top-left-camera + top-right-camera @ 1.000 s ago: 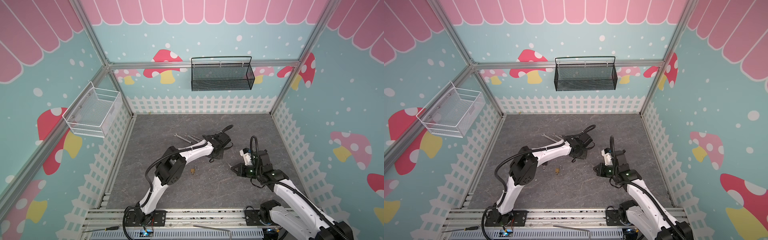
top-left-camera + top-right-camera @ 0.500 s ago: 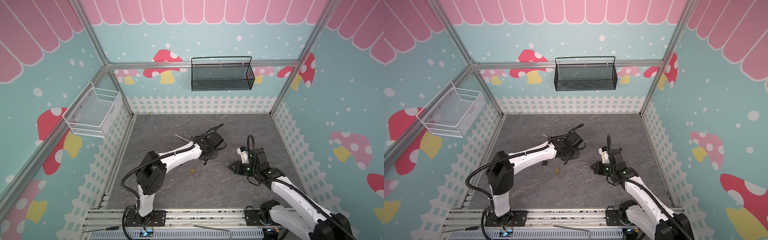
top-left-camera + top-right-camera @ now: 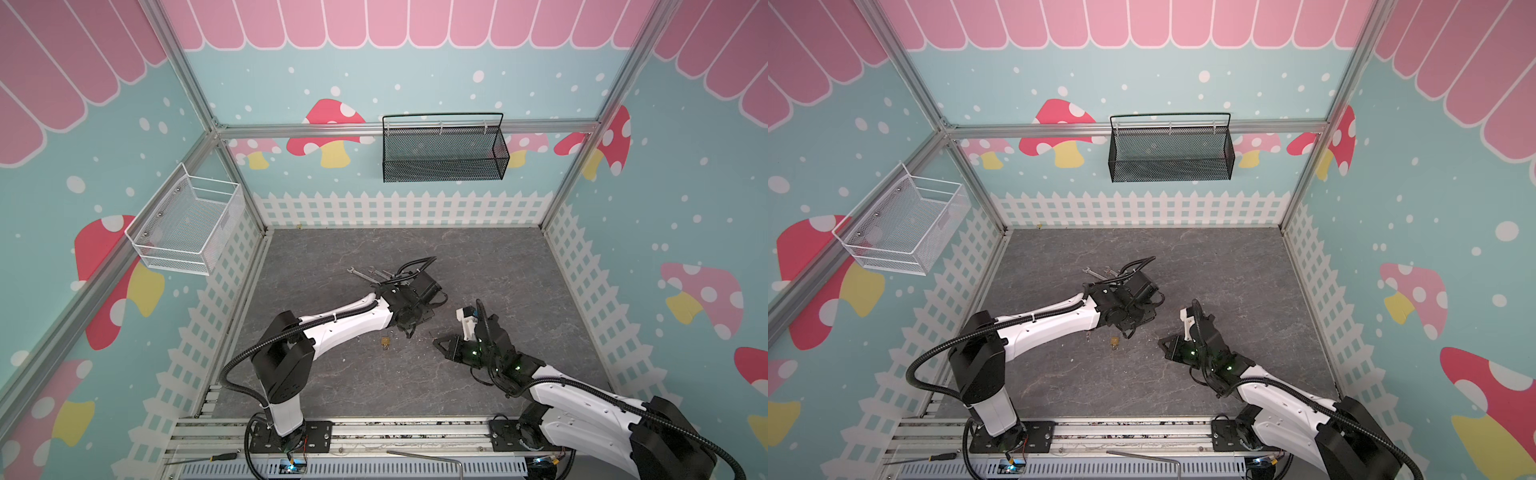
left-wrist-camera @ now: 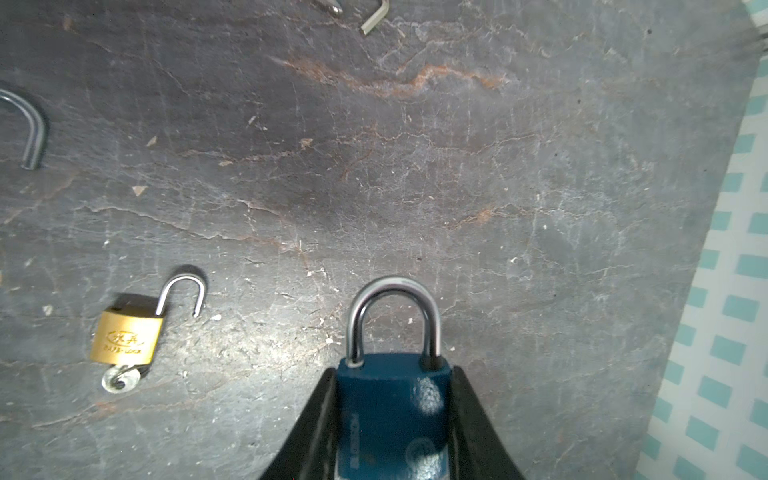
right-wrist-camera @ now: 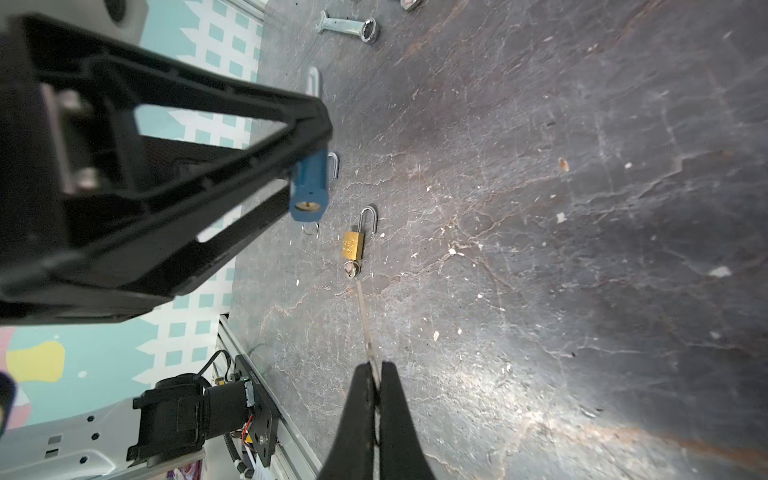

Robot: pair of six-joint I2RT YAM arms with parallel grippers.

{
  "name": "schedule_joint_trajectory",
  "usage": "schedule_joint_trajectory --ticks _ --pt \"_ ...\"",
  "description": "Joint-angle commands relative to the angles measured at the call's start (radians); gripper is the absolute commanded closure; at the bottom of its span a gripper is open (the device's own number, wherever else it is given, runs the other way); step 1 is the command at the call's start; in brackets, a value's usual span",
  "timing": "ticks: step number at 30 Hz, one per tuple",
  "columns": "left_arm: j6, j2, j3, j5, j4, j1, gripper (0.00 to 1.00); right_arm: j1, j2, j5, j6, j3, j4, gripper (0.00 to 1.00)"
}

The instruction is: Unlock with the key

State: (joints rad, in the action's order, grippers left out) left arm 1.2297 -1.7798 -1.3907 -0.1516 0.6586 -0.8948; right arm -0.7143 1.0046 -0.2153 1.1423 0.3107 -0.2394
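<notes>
My left gripper [image 4: 392, 374] is shut on the body of a blue padlock [image 4: 390, 399] whose silver shackle is closed. The same blue padlock [image 5: 309, 187] shows in the right wrist view with its brass keyhole end facing the camera. My right gripper [image 5: 376, 368] is shut on a thin silver key [image 5: 363, 316], seen edge-on, and stands apart from the blue padlock. In both top views the left gripper [image 3: 409, 328] hovers over mid-floor and the right gripper [image 3: 436, 343] sits just right of it.
A brass padlock [image 4: 126, 332] lies on the floor [image 3: 498, 266] with its shackle open and a key in it. Wrenches [image 3: 365, 274] lie behind the left arm. The open shackle [image 4: 33, 124] of another padlock shows nearby. A black basket [image 3: 442, 151] and a white basket [image 3: 187, 226] hang on the walls.
The left arm has raised and turned the blue padlock. The right gripper has shifted slightly left with the key. Both grips are unchanged.
</notes>
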Motion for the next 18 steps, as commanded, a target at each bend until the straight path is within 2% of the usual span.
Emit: schedule_joint_trajectory --ticks 1,10,18 --pt "0.067 0.031 0.010 -0.038 -0.038 -0.009 1.00 -0.030 0.016 0.108 0.094 0.002 -0.144 1.00" --pt "0.088 0.038 0.024 -0.030 -0.060 -0.010 1.00 -0.066 0.017 0.193 0.147 -0.017 -0.209 1.00" --pt "0.090 0.045 0.028 -0.026 -0.076 -0.015 1.00 -0.070 0.037 0.191 0.151 -0.008 -0.227 1.00"
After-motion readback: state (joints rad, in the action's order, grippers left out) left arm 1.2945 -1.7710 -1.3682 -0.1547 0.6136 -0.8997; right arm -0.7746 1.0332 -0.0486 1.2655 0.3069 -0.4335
